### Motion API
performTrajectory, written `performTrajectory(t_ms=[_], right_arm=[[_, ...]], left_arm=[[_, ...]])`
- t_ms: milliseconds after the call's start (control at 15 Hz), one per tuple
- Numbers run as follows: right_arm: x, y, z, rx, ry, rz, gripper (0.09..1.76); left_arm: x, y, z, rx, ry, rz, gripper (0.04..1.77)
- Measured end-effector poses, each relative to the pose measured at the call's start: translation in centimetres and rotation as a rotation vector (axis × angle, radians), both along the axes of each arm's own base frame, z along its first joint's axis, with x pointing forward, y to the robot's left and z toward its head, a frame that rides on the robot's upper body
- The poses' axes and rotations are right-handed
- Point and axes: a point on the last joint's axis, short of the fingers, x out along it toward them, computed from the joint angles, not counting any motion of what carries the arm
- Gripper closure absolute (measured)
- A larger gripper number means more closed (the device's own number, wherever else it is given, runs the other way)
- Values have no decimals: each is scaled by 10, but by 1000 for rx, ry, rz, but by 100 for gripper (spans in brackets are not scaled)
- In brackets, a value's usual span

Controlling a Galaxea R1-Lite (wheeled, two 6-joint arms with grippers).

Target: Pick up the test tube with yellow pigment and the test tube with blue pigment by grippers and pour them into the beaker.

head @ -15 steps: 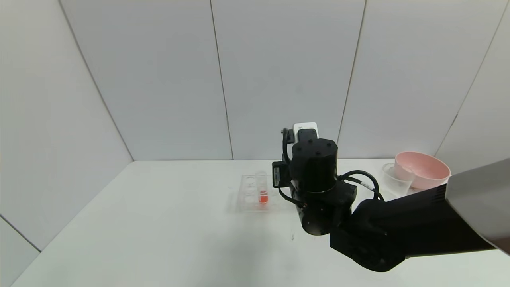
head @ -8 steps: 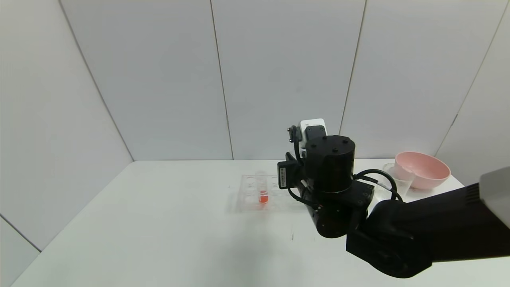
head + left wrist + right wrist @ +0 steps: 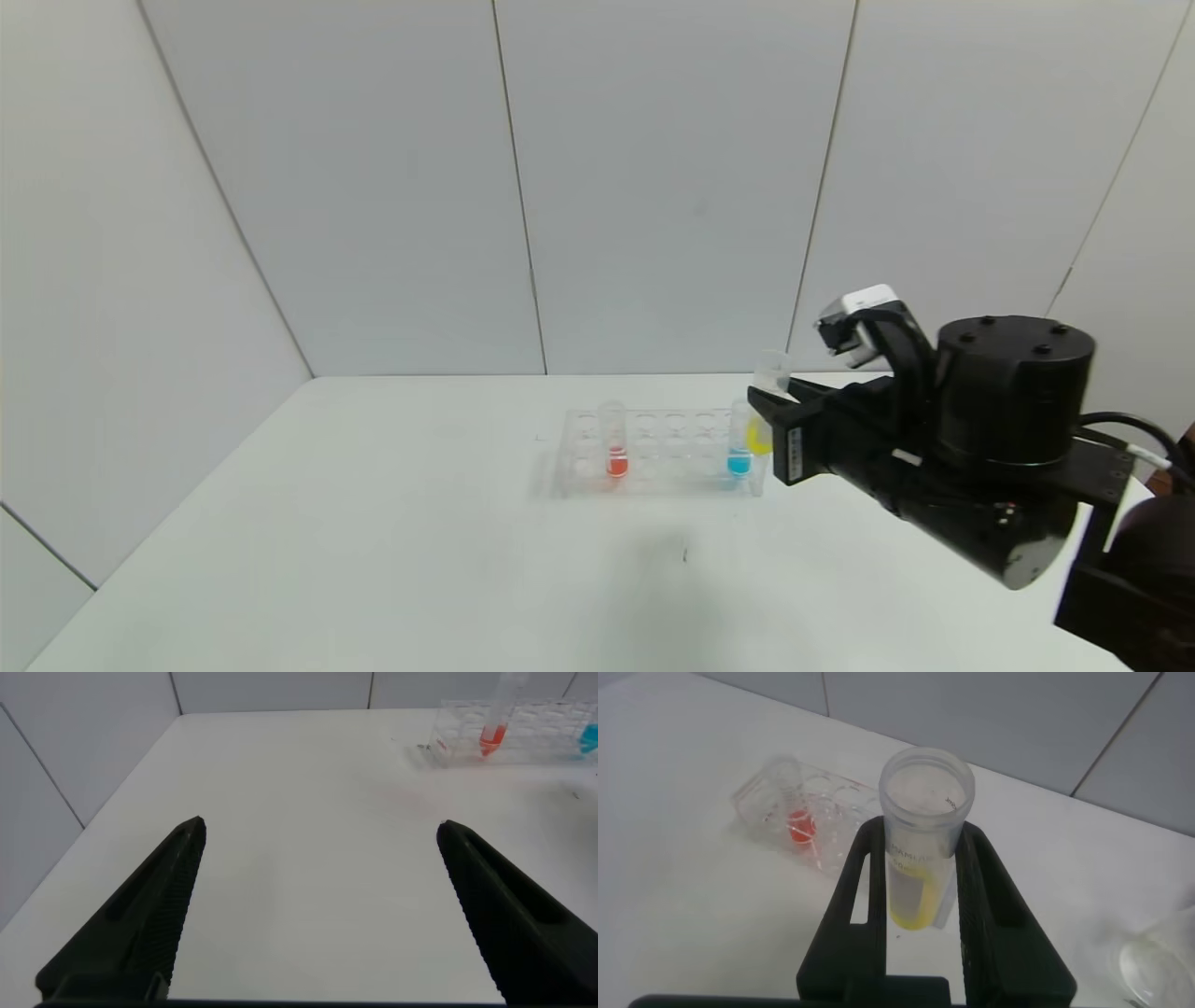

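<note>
My right gripper (image 3: pixel 771 411) is shut on the test tube with yellow pigment (image 3: pixel 764 425) and holds it slightly tilted, just off the right end of the clear rack (image 3: pixel 653 453). In the right wrist view the tube (image 3: pixel 920 859) sits between the gripper's (image 3: pixel 922 833) two black jaws. The test tube with blue pigment (image 3: pixel 738 455) stands in the rack's right end, next to the held tube. A clear rim at the edge of the right wrist view may be the beaker (image 3: pixel 1156 963); in the head view my right arm hides it. My left gripper (image 3: pixel 316 833) is open and empty over the bare table, out of the head view.
A tube with orange-red liquid (image 3: pixel 615 455) stands in the rack's left part and also shows in the left wrist view (image 3: pixel 492 730) and the right wrist view (image 3: pixel 798 826). White walls close the table's back and sides. My right arm covers the table's right side.
My right arm has swung to the right with the yellow tube in its gripper, uncovering the rack's right end and the blue tube. It now covers the pink bowl and the beaker.
</note>
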Motion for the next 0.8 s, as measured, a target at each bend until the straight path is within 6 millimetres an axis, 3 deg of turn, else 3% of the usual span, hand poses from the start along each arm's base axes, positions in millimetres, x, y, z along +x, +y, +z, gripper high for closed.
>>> performTrajectory(t_ms=[400, 800], right_arm=[[-4, -98, -2, -77, 4, 73, 134], [0, -163, -3, -152, 119, 151, 134]], left_arm=[[0, 0, 0, 0, 0, 0, 5], [0, 0, 0, 0, 0, 0, 5]])
